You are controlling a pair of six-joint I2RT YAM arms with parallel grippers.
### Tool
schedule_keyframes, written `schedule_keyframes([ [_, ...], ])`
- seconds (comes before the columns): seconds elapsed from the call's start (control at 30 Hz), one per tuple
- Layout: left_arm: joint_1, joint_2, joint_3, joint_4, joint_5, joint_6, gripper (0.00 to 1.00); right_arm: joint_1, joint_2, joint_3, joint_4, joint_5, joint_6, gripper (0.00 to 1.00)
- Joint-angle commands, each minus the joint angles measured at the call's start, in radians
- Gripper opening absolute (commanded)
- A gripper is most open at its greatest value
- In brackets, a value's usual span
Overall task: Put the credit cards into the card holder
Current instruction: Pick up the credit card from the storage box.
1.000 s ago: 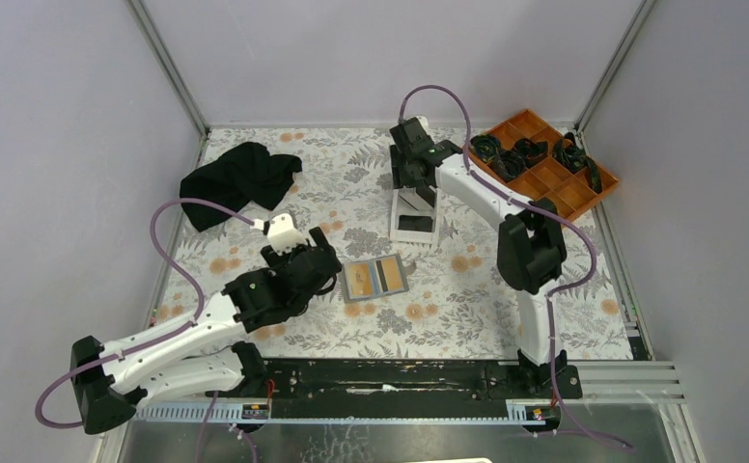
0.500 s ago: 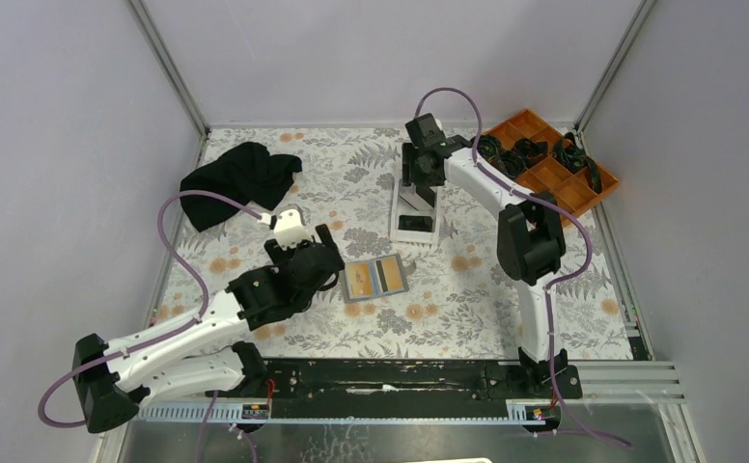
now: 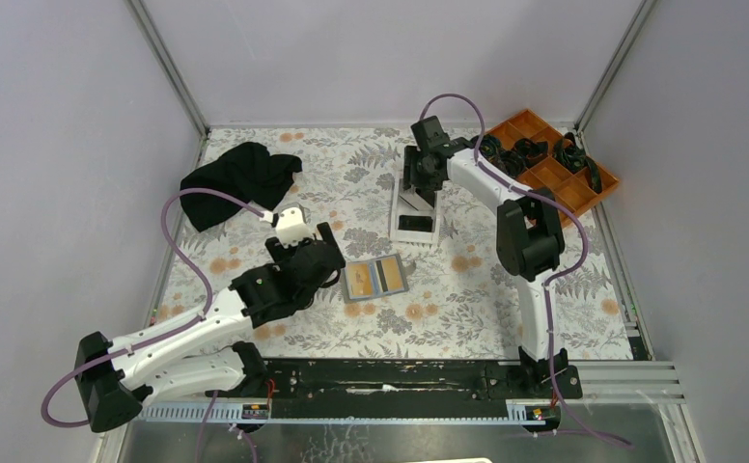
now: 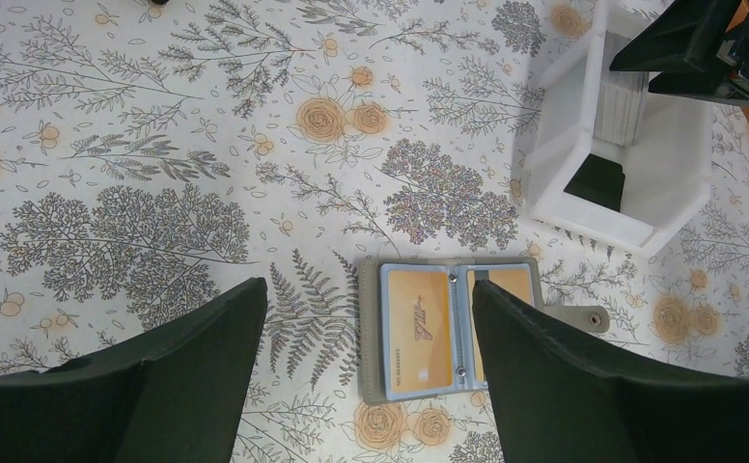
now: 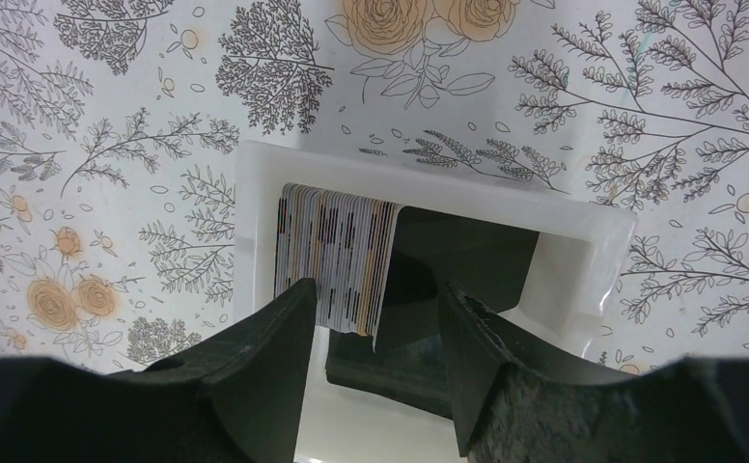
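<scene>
The card holder [image 3: 374, 278] lies open on the floral cloth, pale blue inside, with an orange-gold card [image 4: 421, 331] in its left slot and another partly hidden behind my left finger. My left gripper [image 3: 320, 239] is open and empty, hovering just left of the holder [image 4: 448, 328]. A stack of credit cards [image 5: 337, 256] stands on edge in the white tray [image 3: 415, 214], beside a dark card [image 5: 462, 265] leaning in it. My right gripper [image 3: 419, 181] is open above the tray, its fingers [image 5: 255, 357] either side of the stack's near end, holding nothing.
An orange compartment tray [image 3: 554, 164] with black items sits at the back right. A black cloth [image 3: 238, 179] lies at the back left. The white tray's walls [image 5: 255, 231] surround the card stack.
My right gripper has moved down over the white tray. My left arm has shifted slightly; the holder has not moved.
</scene>
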Motion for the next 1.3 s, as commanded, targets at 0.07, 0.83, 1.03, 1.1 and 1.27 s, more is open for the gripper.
schedule_keyframes([
  [0.07, 0.016, 0.002, 0.018, 0.045, -0.013, 0.024, 0.86, -0.011, -0.007, -0.011, 0.035, -0.056, 0.022, 0.53],
  [0.83, 0.035, 0.007, 0.005, 0.064, 0.021, 0.033, 0.86, -0.010, -0.049, 0.032, 0.037, -0.099, 0.051, 0.36],
  [1.03, 0.039, 0.009, 0.004, 0.072, 0.027, 0.038, 0.86, -0.009, -0.058, 0.046, 0.033, -0.099, 0.056, 0.33],
  [1.1, 0.039, 0.010, 0.003, 0.076, 0.028, 0.039, 0.86, -0.009, -0.062, 0.050, 0.033, -0.099, 0.056, 0.33],
  [1.27, 0.042, 0.013, 0.001, 0.087, 0.032, 0.044, 0.86, -0.009, -0.071, 0.058, 0.028, -0.096, 0.058, 0.31],
])
